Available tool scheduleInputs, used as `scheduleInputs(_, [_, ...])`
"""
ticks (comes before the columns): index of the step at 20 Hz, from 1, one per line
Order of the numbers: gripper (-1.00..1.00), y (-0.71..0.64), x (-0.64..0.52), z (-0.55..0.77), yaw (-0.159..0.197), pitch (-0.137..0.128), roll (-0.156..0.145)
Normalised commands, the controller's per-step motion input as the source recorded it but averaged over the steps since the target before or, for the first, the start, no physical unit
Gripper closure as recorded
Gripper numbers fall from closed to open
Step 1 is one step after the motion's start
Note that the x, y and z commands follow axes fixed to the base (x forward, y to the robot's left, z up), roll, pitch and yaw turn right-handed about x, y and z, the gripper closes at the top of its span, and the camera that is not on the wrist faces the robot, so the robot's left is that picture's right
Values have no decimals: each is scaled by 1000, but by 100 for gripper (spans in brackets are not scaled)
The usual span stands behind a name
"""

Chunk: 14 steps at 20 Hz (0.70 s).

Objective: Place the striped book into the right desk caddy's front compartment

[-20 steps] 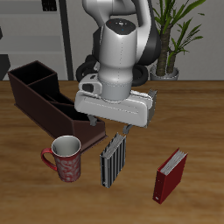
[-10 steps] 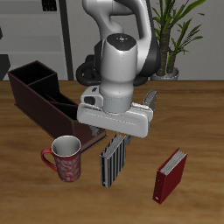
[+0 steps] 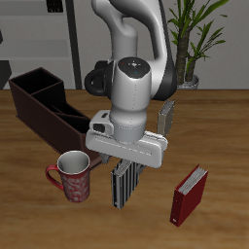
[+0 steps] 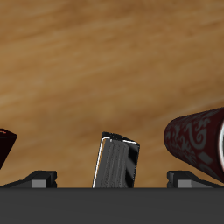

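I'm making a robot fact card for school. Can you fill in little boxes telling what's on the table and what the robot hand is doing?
striped book: upright, beside the mug
gripper: over the striped book, open, not gripping yet
mug: red patterned, upright
right caddy: dark box, farther back, no book visible inside
red book: upright, near the front edge
grey book: behind the arm, partly hidden

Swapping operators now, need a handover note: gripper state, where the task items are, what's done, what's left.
Gripper: open, directly above the striped book, fingers not closed on it.
Striped book: upright on the table, beside the mug.
Right desk caddy: farther back, past the mug.
Done: approach only; nothing grasped.
Left: lower, grip the book, lift, carry to the caddy's front compartment, release.
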Motion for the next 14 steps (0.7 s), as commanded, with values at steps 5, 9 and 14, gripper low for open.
scheduleInputs(5, [-100,-71,51,-243,-17,39,-9])
scheduleInputs(9, [-100,12,15,-187,-5,39,-4])
scheduleInputs(14, [100,57,33,-282,-9,54,24])
